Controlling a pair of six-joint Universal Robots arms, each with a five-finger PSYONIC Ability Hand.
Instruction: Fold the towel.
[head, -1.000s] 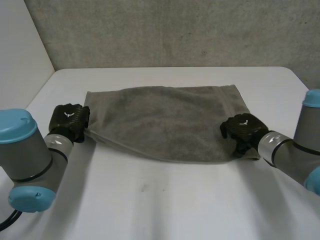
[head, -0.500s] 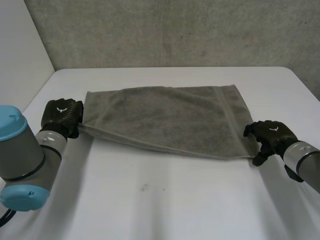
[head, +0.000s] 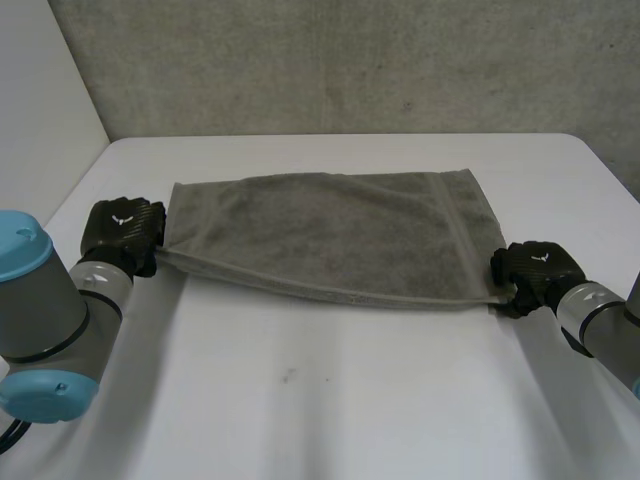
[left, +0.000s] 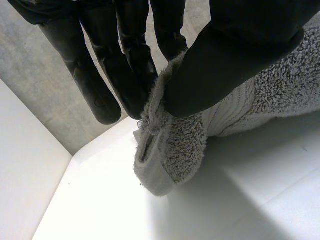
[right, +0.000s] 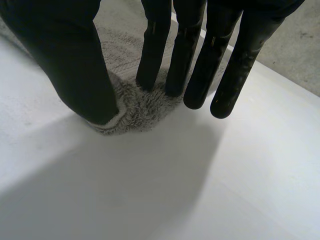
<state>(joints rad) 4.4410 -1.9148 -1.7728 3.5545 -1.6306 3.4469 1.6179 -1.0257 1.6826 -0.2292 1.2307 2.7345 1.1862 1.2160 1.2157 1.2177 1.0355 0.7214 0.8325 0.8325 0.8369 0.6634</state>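
Looking at the head view, where does the towel (head: 330, 235) sit? (A)

Across the middle of the frame, spread flat on the white table (head: 300, 410). Its near edge runs from centre left down to lower right, and the grey wall (head: 330, 60) fills the top. (B)

And the hands? (A)

The left hand (head: 122, 232) is at the towel's corner at centre left, the right hand (head: 532, 270) at the corner at lower right. From up there you see only the dark backs of both, so the grip itself is hidden. (B)

Do the wrist views settle it? (A)

They do. In the left wrist view the left hand (left: 240, 55) clamps the towel (left: 175, 145) corner between its thumb and fingers (left: 125, 70), and the pinched end sticks out past the fingertips. In the right wrist view the right hand (right: 75, 60) closes its thumb and some fingers (right: 152, 50) on a small bunched corner of towel (right: 135, 107) lying on the table (right: 225, 175). Its other fingers point straight down beside the corner, off the cloth. (B)
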